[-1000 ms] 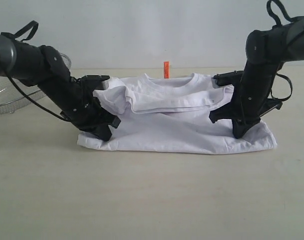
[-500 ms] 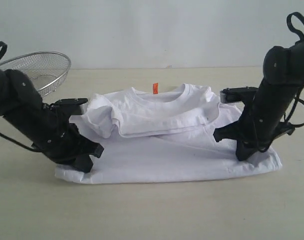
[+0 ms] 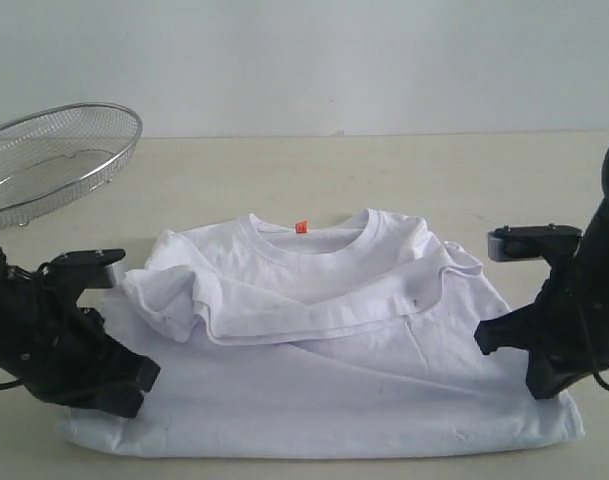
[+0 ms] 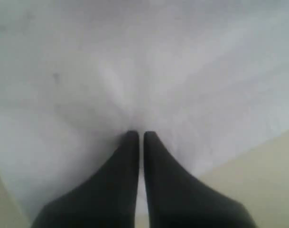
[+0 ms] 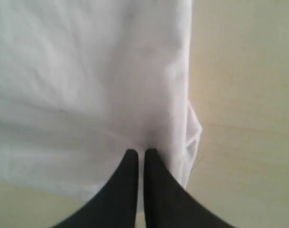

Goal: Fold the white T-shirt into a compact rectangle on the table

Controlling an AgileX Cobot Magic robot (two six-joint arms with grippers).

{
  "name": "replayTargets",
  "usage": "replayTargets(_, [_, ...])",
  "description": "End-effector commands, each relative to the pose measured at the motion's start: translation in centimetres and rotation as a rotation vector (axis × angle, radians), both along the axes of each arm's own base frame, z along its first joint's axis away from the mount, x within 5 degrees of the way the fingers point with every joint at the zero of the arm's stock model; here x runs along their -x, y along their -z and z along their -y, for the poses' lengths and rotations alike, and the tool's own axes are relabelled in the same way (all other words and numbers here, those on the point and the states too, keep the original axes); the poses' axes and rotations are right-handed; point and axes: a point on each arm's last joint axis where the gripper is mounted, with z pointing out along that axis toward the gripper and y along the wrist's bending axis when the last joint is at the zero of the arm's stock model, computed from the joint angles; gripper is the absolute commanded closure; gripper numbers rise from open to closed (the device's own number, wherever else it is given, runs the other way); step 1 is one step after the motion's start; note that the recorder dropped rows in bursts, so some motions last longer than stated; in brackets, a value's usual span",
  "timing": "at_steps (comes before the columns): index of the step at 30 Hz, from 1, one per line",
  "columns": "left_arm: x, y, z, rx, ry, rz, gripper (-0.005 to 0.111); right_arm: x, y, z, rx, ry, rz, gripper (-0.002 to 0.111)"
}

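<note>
The white T-shirt (image 3: 324, 340) is lying partly folded on the table (image 3: 314, 170), its collar facing up. The left gripper (image 4: 137, 136) is pinching cloth at the shirt's left edge with its jaws closed, and the right gripper (image 5: 137, 153) is clamping fabric beside the right edge.

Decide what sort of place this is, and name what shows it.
Probably a robot test bench, not a home: a wide pale beige table before a bare white wall, a black left gripper and right gripper pinching a white cotton T-shirt, and a round wire-mesh metal basket.
</note>
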Motion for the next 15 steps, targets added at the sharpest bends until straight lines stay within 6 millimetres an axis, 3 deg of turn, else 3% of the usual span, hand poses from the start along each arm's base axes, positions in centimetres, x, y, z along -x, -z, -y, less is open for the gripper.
replayTargets(1, [0.3,-2.8,0.4,0.081,0.01,0.08,0.102,0.1,-2.3,-0.6,-0.069,-0.042,0.094,0.109])
replayTargets(4, [0.1,-3.5,0.3,0.077,-0.003,0.134,0.102,0.0,-2.9,-2.2,-0.114,-0.093,0.159,0.109])
replayTargets(8, [-1.0,-2.6,0.5,0.062,-0.004,0.127,0.102,-0.9,-2.6,-3.3,-0.103,-0.105,0.246,0.109])
replayTargets(15, [-3.4,-0.5,3.1,0.095,0.075,0.105,0.102,-1.9,0.5,-3.2,-0.077,-0.103,0.216,0.109])
